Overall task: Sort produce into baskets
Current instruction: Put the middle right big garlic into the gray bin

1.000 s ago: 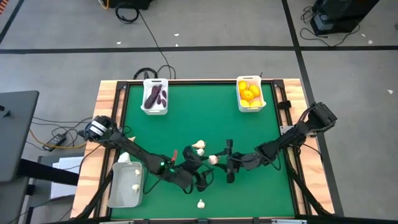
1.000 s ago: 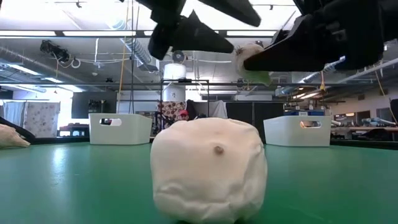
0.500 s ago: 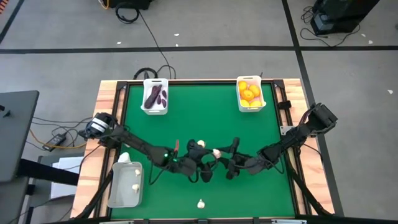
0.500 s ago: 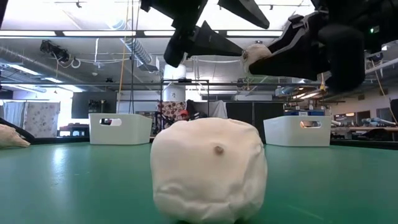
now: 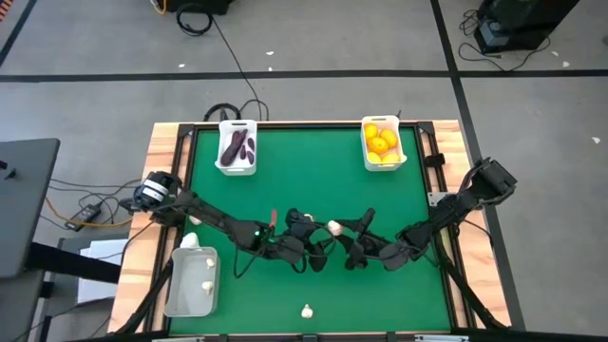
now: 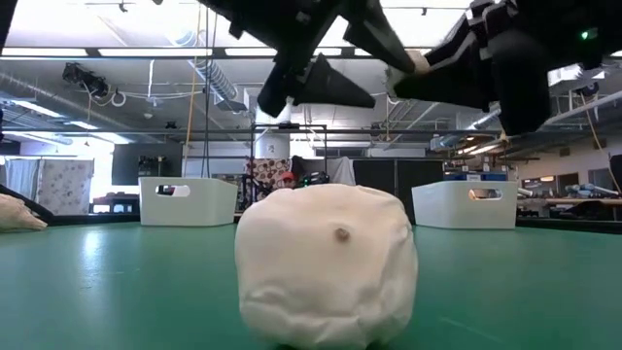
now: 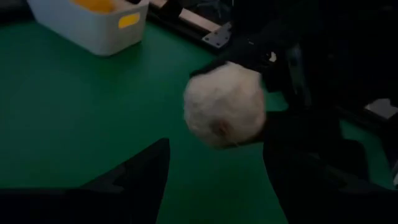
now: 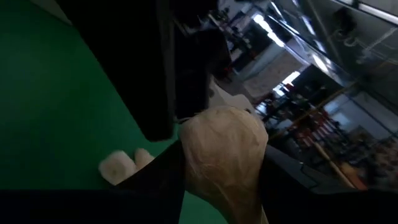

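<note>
My right gripper (image 5: 344, 233) is shut on a whitish garlic bulb (image 5: 334, 228), above the middle of the green table. My left gripper (image 5: 313, 237) is open right beside it. In the left wrist view its two fingers (image 7: 140, 177) stand below and on either side of the bulb (image 7: 224, 102); I cannot tell whether they touch it. Another garlic bulb (image 6: 326, 267) rests on the table near the front edge. A clear basket (image 5: 176, 296) at the front left holds garlic. My right gripper pinches the garlic bulb's two sides (image 8: 193, 149) between its two fingers. The fingers come from the table's right, slanting slightly down. The bulb is lifted clear of the table.
A white basket (image 5: 223, 166) with purple eggplants stands at the far left. A white basket (image 5: 382, 163) with yellow and orange citrus stands at the far right. Two more garlic bulbs (image 8: 124, 165) lie on the table under the arms.
My right gripper has carried the garlic bulb up and a little toward the far edge. My left gripper has moved toward the far edge and the right, up beside the held bulb.
</note>
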`<state>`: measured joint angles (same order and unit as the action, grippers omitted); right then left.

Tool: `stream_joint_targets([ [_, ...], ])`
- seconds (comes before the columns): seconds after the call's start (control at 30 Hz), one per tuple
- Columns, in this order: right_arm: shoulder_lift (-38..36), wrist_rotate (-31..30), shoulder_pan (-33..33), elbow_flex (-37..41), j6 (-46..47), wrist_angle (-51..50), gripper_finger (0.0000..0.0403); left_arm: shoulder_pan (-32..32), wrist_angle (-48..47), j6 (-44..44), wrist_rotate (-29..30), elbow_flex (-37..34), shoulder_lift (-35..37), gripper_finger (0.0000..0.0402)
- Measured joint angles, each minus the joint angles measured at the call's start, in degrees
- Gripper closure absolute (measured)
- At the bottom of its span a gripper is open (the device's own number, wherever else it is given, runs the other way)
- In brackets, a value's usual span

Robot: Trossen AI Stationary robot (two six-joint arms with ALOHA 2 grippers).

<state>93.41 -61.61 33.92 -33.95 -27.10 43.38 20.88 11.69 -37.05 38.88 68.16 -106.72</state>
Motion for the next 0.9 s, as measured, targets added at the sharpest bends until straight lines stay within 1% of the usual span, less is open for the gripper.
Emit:
stream_joint_targets([
  [0.1, -0.04, -0.87, 0.50, -0.02, -0.55, 1.19, 0.0224, 0.02, -0.29, 2.59, 0.02, 0.81, 0.07, 0.0135],
  [0.27, -0.02, 2.55, 0.64, 0.02, -1.26, 1.21, 0.0224, -0.09, 3.00, 7.12, -1.19, 0.97, 0.09, 0.0135],
  [0.33, -0.02, 2.95, 0.60, 0.02, -1.36, 1.18, 0.0224, -0.30, 3.90, 8.21, -2.38, 0.98, 0.13, 0.0135],
  [0.57, -0.02, 3.68, 0.62, 0.11, -3.23, 2.58, 0.0223, -1.87, 4.81, 7.01, -5.20, 0.98, -0.15, 0.0140],
  [0.67, 0.02, 4.32, 0.64, 0.15, -3.56, 3.13, 0.0223, -2.56, 5.10, 6.46, -6.67, 0.98, -0.60, 0.0160],
  [0.8, 0.02, 4.40, 0.60, 0.17, -3.18, 3.24, 0.0223, -2.66, 5.24, 6.87, -7.04, 0.98, -0.63, 0.0208],
  [0.9, 0.02, 5.42, 0.55, 0.15, -0.43, 3.04, 0.0222, -2.39, 3.55, 7.27, -7.34, 0.98, 0.13, 0.0237],
])
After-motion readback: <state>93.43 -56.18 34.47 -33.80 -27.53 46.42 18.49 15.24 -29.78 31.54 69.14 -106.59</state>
